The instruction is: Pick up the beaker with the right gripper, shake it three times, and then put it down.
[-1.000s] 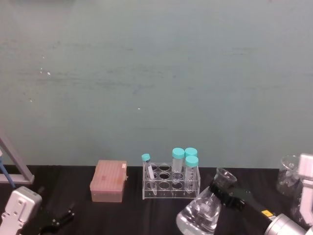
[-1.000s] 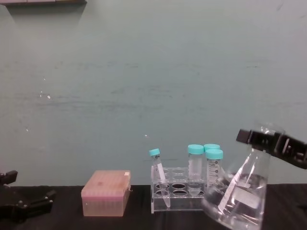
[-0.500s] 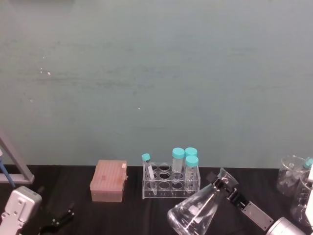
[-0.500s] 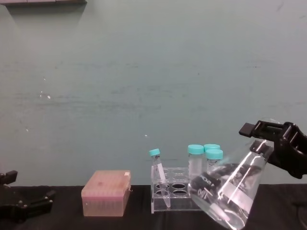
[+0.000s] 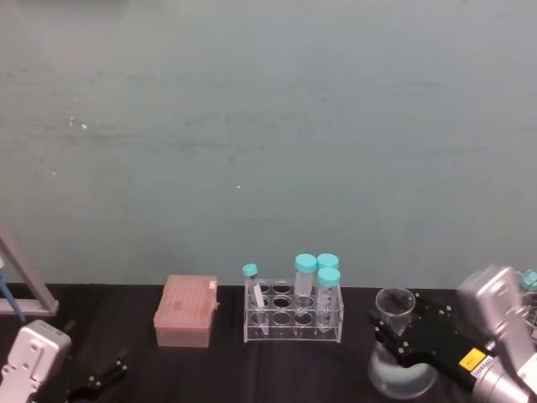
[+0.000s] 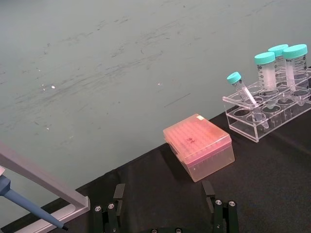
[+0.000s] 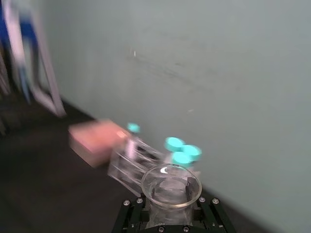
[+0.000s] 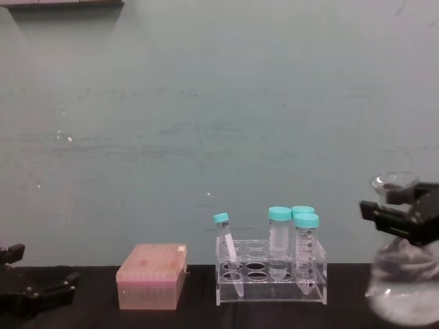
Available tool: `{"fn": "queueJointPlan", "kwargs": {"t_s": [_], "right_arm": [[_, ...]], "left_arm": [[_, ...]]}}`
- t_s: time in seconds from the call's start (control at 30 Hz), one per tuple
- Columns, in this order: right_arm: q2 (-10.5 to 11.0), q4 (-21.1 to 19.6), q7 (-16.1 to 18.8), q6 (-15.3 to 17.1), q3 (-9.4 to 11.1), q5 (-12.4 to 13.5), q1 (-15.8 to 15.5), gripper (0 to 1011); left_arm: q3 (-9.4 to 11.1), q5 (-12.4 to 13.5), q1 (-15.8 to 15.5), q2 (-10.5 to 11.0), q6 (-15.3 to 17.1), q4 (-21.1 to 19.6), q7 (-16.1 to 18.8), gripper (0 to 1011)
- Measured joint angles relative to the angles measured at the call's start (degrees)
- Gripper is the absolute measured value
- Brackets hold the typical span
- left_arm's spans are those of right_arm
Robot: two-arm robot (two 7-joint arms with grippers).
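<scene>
The beaker (image 5: pixel 402 379) is a clear conical flask with liquid in its wide base. It stands upright to the right of the tube rack, and I cannot tell whether its base touches the black table. My right gripper (image 5: pixel 396 337) is shut on its narrow neck just under the flared rim. From the chest, the beaker (image 8: pixel 405 298) shows at the right edge with the right gripper (image 8: pixel 396 209) clamped around the neck. The right wrist view looks down into the beaker's rim (image 7: pixel 171 187). My left gripper (image 6: pixel 165 216) is parked low at the table's left, fingers spread open.
A clear rack (image 5: pixel 294 315) of teal-capped tubes stands mid-table, with a pink tip box (image 5: pixel 186 311) to its left. A pipette stand (image 5: pixel 27 285) is at the far left, and other glassware (image 5: pixel 527 290) at the far right. A teal wall runs close behind.
The beaker was tilted with its base swung to the left. Now it is upright and farther right, still held by the right gripper. The left arm has not moved.
</scene>
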Motion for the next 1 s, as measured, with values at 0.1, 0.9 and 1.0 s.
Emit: {"fn": "queueJointPlan", "kwargs": {"t_s": [0.1, 0.9, 1.0], "right_arm": [[4.5, -0.3, -5.0, -5.6, -3.8, -16.1, 1.3, 449], [-1.4, 0.0, -1.0, -3.1, 3.0, -7.5, -0.7, 449], [-4.4, 0.1, 2.0, 1.1, 5.6, 1.8, -1.3, 449]], "left_arm": [[0.0, 0.0, 0.0, 0.0, 0.0, 0.0, 0.0, 1000], [0.0, 0.0, 0.0, 0.0, 0.0, 0.0, 0.0, 1000], [0.0, 0.0, 0.0, 0.0, 0.0, 0.0, 0.0, 1000]]}}
